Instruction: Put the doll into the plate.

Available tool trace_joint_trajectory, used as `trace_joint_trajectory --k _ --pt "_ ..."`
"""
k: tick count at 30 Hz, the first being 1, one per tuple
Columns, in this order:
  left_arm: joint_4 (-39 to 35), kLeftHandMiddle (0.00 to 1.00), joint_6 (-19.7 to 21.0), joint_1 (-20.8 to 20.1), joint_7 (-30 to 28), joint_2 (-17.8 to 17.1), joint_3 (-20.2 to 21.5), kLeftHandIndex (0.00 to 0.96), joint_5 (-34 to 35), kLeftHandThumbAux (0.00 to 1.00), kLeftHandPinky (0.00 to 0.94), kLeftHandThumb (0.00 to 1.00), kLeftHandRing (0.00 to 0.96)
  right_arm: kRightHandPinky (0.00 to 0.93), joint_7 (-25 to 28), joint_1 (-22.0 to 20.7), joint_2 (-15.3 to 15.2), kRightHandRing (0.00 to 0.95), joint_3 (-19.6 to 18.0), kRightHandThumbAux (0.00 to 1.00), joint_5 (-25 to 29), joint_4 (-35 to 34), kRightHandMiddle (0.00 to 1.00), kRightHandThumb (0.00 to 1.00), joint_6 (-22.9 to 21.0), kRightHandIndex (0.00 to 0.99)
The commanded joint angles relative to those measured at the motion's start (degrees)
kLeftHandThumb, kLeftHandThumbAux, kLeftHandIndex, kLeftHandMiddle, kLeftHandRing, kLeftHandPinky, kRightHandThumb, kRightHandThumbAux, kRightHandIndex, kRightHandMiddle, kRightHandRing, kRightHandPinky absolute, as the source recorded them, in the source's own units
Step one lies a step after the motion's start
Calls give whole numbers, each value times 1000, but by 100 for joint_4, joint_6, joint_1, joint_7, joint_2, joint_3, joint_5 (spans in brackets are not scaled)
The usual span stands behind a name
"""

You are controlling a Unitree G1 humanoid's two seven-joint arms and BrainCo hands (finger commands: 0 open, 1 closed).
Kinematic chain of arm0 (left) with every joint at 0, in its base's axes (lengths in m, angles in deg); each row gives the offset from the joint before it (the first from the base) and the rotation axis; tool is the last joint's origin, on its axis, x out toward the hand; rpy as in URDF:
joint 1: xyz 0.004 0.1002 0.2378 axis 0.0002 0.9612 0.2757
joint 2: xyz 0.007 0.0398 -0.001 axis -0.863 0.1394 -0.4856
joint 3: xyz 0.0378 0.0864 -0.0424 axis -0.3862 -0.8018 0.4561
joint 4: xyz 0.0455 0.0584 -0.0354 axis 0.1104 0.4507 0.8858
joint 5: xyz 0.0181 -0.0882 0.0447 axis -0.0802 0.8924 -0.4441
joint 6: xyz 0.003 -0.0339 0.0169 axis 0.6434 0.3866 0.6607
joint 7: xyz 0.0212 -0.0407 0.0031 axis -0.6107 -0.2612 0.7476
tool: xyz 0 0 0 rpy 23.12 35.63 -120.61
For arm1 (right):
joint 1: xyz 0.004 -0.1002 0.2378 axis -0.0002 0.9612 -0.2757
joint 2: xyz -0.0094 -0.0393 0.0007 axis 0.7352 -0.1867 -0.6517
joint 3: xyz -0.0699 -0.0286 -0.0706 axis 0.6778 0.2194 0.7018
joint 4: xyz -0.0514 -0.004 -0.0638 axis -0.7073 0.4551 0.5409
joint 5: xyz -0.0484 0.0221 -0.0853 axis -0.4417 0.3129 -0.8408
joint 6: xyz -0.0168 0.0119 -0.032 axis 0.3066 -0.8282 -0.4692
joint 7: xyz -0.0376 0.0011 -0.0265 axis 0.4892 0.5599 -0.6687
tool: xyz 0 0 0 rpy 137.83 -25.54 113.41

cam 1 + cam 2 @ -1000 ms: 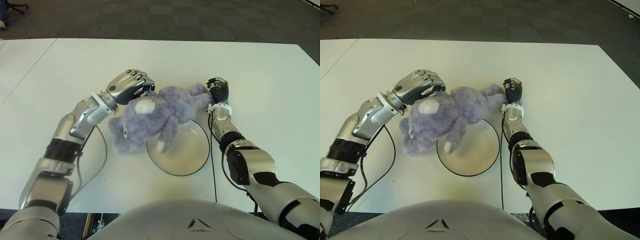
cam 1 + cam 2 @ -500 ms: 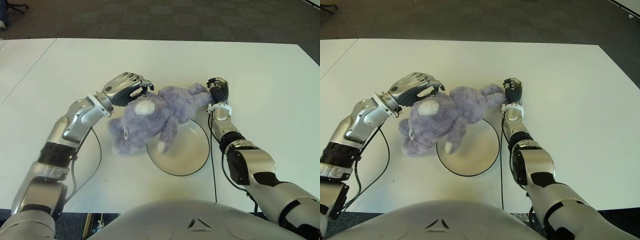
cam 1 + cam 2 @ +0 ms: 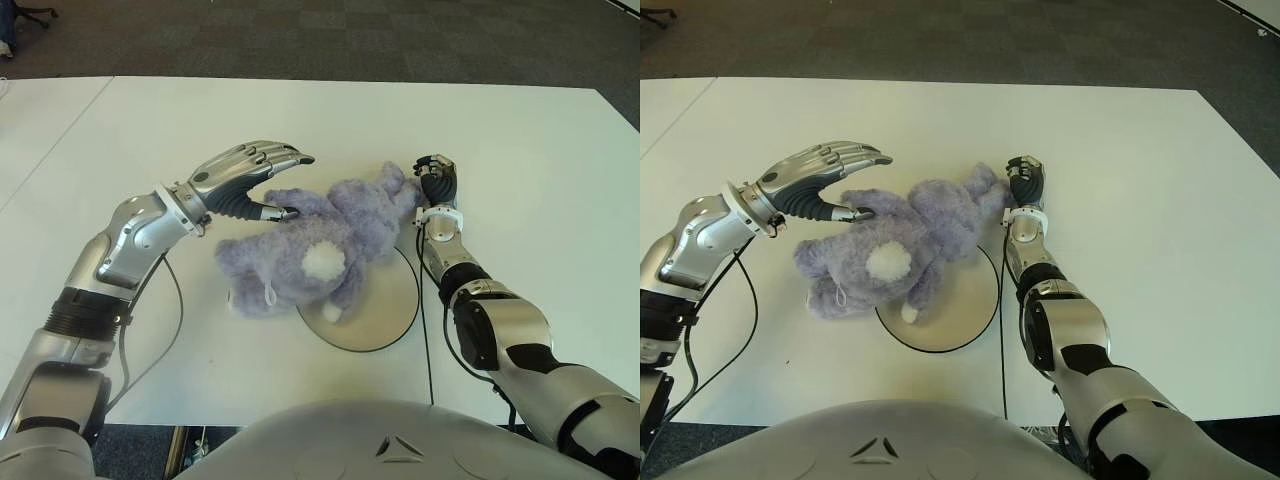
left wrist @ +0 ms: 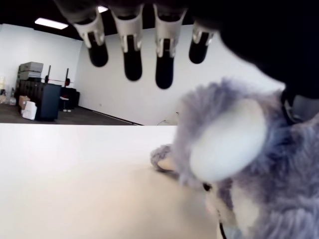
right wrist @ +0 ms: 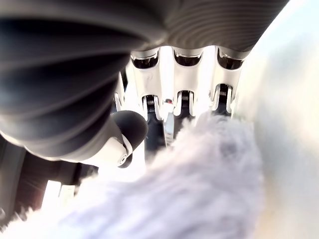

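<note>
We see a broad white table [image 3: 520,130] filling most of both eye views, with another white tabletop [image 3: 40,120] butting against it at the left edge of the frame, a thin seam between them. Beyond the far edge, along the top of the frame, runs dark grey carpet [image 3: 330,35] in square tiles, and the base of an office chair [image 3: 25,14] shows in the upper left corner. In the left wrist view the room behind is white-walled, with ceiling light panels and dark cabinets [image 4: 42,97] at the far side. A purple plush doll [image 3: 320,245] lies near the middle of the table, its middle overlapping the left portion of the round cream plate [image 3: 390,305], its legs still off the plate on the bare table to the left. Our left hand [image 3: 245,180] hovers at the doll's upper left with its fingers stretched out and apart, holding nothing; the thumb tip shows right at the fur, though we cannot tell whether it touches. Our right hand [image 3: 437,182] stands at the doll's upper right, fingers curled and clamped on a tuft of its fur, as the right wrist view shows. Thin black cables [image 3: 425,330] trail along both arms across the table.
</note>
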Motion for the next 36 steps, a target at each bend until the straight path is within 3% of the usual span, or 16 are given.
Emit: trace_joint_trajectory --k 1,29,34,36 --pt "218 0 -148 44 -223 -135 19 0 138 271 0 276 0 436 63 1037 353 443 35 693 -8 637 459 830 -596 414" --pt "672 0 -638 -119 -464 -271 57 0 404 267 0 177 4 441 135 1046 349 405 13 695 23 639 455 828 -601 414" --pt "738 0 -709 -205 -631 -340 -5 0 411 277 0 176 53 439 79 1044 348 404 23 695 7 640 455 828 -604 414" --pt "765 0 -717 -243 -676 -337 -13 0 419 280 0 169 123 429 79 1044 349 399 21 707 11 640 469 815 -603 361"
